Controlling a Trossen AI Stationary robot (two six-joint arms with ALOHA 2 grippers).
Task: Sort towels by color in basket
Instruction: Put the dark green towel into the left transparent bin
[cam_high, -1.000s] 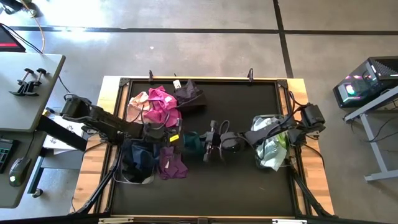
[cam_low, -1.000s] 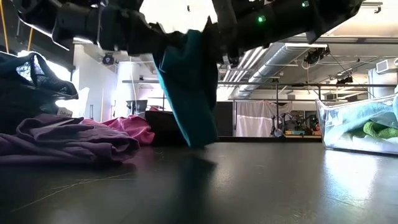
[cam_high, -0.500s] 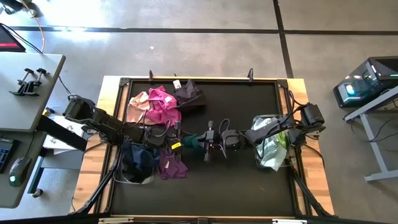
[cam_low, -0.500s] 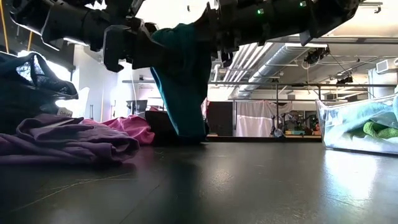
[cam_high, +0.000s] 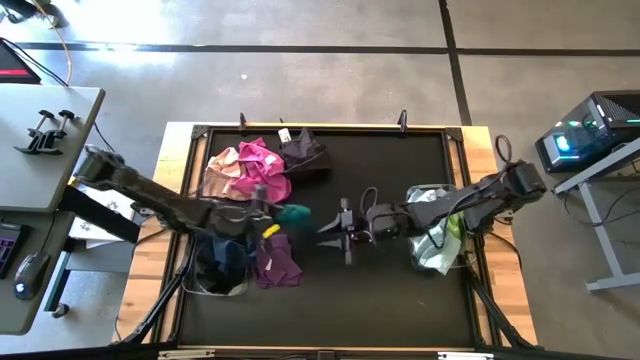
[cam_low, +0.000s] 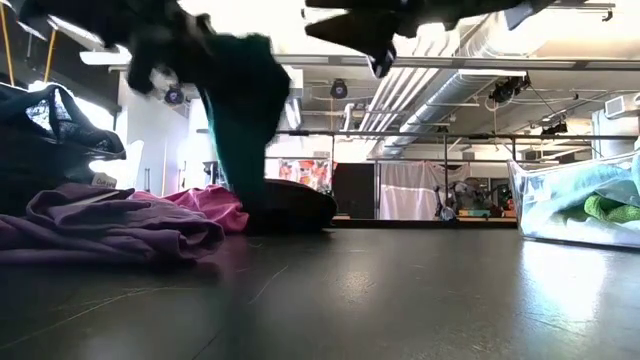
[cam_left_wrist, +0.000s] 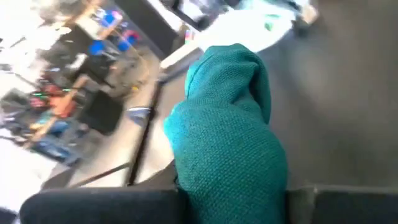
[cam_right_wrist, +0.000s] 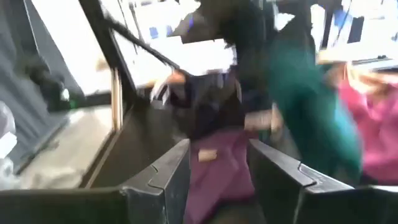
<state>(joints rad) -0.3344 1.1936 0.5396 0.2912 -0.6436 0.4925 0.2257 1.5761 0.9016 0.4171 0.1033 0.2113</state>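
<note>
A teal towel (cam_high: 294, 212) (cam_left_wrist: 227, 137) hangs from my left gripper (cam_high: 276, 216) (cam_left_wrist: 231, 198), which is shut on it above the table's middle left. In the low view the teal towel (cam_low: 243, 125) drapes down in front of a black towel (cam_low: 295, 205). My right gripper (cam_high: 337, 231) (cam_right_wrist: 217, 177) stands open just right of it, holding nothing. Pink and magenta towels (cam_high: 250, 168) lie at the far left, and a purple towel (cam_high: 276, 262) lies below my left gripper. A left basket (cam_high: 212, 283) holds navy cloth. A clear right basket (cam_high: 457, 262) holds white, lime and pale cloth. My left gripper pinches a bunched upper part of the teal towel (cam_left_wrist: 225, 177) between its two fingers (cam_left_wrist: 93, 205). The fingers come nearly level from the table's left. The towel bulges past them and hangs slack below. Whether its lower end (cam_low: 240, 215) clears the table, I cannot tell.
A dark towel (cam_high: 305, 152) lies at the far middle. The table's raised frame (cam_high: 320, 128) runs round the black mat (cam_high: 380, 300). The mat's near and middle right parts are bare. A side table (cam_high: 40, 140) stands left of the work table.
My left gripper has shut on the teal towel, then risen and drawn it toward the table's left. My right gripper has opened, let go of the towel and risen. The towel now hangs from the left gripper alone.
</note>
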